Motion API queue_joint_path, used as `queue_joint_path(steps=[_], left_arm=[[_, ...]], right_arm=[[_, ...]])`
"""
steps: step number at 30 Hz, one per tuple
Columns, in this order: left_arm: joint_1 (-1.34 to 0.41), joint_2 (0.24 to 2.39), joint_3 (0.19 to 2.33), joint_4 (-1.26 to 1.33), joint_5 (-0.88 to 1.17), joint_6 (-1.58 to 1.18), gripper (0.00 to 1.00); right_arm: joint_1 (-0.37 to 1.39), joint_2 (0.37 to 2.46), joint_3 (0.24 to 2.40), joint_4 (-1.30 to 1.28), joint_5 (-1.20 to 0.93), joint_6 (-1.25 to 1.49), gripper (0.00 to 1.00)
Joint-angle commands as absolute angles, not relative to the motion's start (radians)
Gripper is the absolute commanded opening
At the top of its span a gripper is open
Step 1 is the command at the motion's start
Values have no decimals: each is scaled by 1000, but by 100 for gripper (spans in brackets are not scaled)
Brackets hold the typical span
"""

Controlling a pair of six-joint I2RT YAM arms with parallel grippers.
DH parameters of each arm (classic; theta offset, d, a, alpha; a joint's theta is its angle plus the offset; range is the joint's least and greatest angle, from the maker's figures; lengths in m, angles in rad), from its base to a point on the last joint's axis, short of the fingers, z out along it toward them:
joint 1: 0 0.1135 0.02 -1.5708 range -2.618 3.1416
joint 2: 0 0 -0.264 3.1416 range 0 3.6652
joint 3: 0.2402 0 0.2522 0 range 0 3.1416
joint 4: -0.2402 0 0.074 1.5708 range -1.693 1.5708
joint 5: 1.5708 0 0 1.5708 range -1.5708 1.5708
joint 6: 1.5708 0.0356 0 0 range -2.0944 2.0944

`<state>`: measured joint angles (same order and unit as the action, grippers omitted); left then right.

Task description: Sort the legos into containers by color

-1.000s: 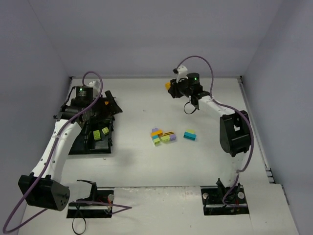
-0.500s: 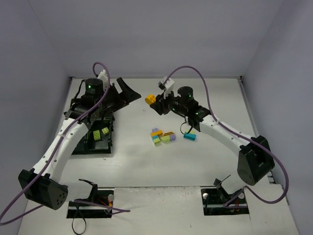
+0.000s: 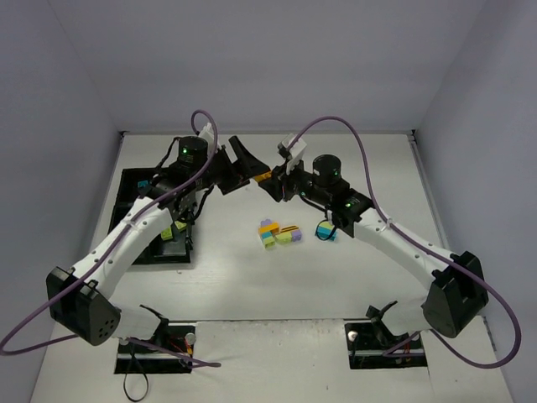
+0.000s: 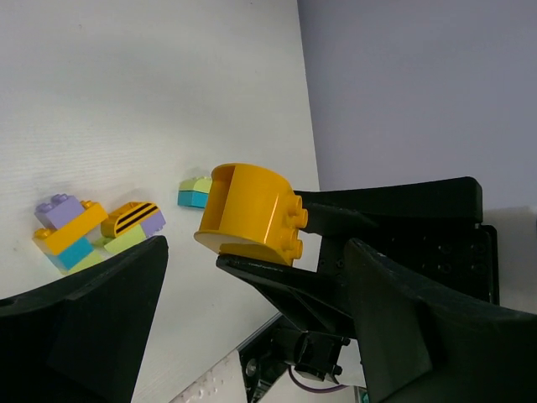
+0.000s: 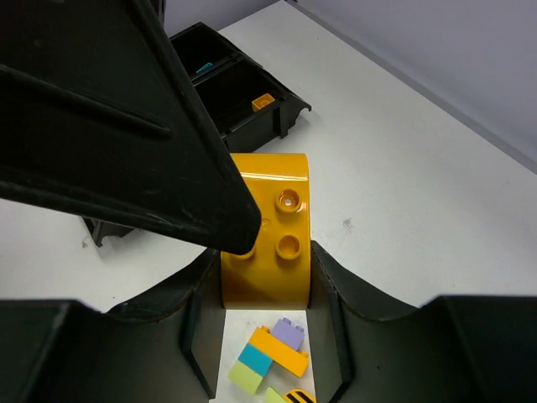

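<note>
Above the far middle of the table (image 3: 226,277), the two grippers met tip to tip. The right gripper (image 3: 272,184) had its jaws narrowed onto an orange arched brick (image 4: 252,214), pinching it by its two sides. The brick's studs faced the right wrist camera, and its hollow curved underside showed in the left wrist view. The left gripper (image 3: 243,170) was spread wide and held nothing, with one finger on either side of the held brick. Seen from the right wrist, one left finger (image 5: 126,126) crossed in front of the brick's upper left corner; whether it touched the plastic could not be told.

The black tray (image 3: 134,180) lay on the left of the table, partly under the left arm and well apart from the held brick. One compartment held a small orange brick (image 5: 263,102) and a neighbouring one a teal piece (image 5: 204,67). A near compartment held lime bricks (image 3: 178,227), partly hidden by the arm.

The remaining pieces lay loose at table centre, on the near side of the grippers. A stack of purple, orange, teal and lime (image 3: 268,232) sat just beside a lime-and-purple piece topped by an orange brick with black stripes (image 3: 289,235). To their right, apart from them, a teal brick with lime on it (image 3: 325,232) sat partly beneath the right arm.
</note>
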<state>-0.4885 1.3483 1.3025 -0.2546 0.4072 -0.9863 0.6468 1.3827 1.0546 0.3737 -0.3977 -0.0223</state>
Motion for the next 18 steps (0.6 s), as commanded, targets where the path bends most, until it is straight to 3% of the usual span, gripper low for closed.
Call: queue_joint_path(steps=[1, 9, 10, 12, 13, 18], left_arm=[[-511, 1333, 1325, -163, 382, -1014, 78], [-531, 1336, 1296, -130, 353, -1031, 66], [-532, 1335, 1292, -124, 351, -1032, 57], [-534, 1330, 1284, -121, 345, -1034, 47], [-534, 1328, 1282, -123, 345, -1032, 37], [-535, 1318, 1261, -127, 347, -1035, 12]], right_arm=[[661, 1327, 1052, 428, -382, -5, 0], [686, 1319, 1043, 436, -374, 0, 1], [689, 1316, 1040, 436, -371, 0, 1], [692, 1313, 1034, 434, -365, 8, 1], [692, 1309, 1032, 436, -361, 24, 1], [692, 1298, 1022, 434, -345, 31, 9]])
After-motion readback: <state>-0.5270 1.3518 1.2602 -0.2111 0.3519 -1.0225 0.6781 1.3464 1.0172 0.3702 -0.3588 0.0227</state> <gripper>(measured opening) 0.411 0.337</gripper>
